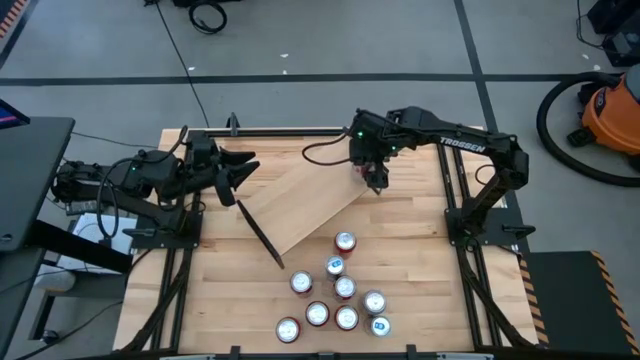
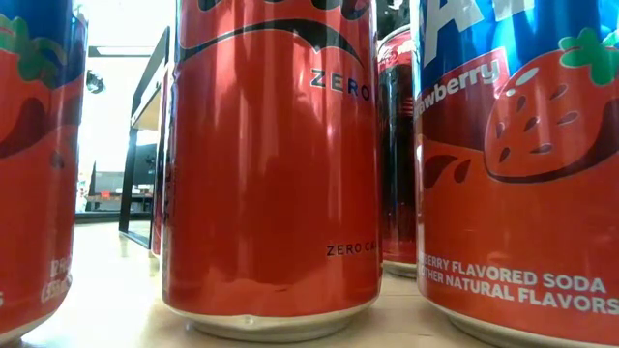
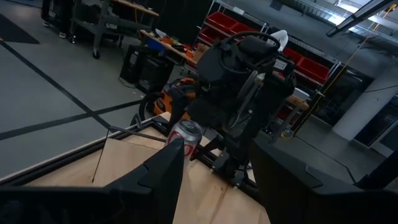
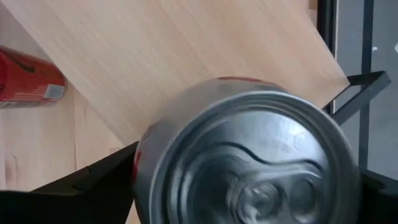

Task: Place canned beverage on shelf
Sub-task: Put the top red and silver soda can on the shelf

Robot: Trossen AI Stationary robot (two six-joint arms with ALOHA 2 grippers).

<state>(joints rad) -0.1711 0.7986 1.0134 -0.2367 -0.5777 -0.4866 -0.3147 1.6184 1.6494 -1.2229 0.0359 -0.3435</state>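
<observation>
The shelf [image 1: 310,205], a long light-wood board with black wire legs, lies slantwise on the middle of the table. My right gripper [image 1: 375,178] is over the shelf's far right end, shut on a red can [image 4: 249,162]. The can also shows in the left wrist view [image 3: 185,134]. My left gripper [image 1: 245,172] is open and empty at the table's far left, pointing toward the shelf. Several more cans [image 1: 340,295] stand in a cluster on the table near its front edge, and they fill the low view [image 2: 271,164]. My right gripper pinches the can's side wall [image 4: 144,155] between its two fingers, one on each side, just below the silver top. The fingers come from above, pointing down. The can stands upright with its top toward the wrist. The can itself hides whether its bottom rests on the shelf.
One can [image 1: 345,242] stands apart, close to the shelf's near edge. The shelf's black wire leg [image 1: 262,238] sticks out at its near left end. Black frame rails [image 1: 455,200] run along both sides of the tabletop.
</observation>
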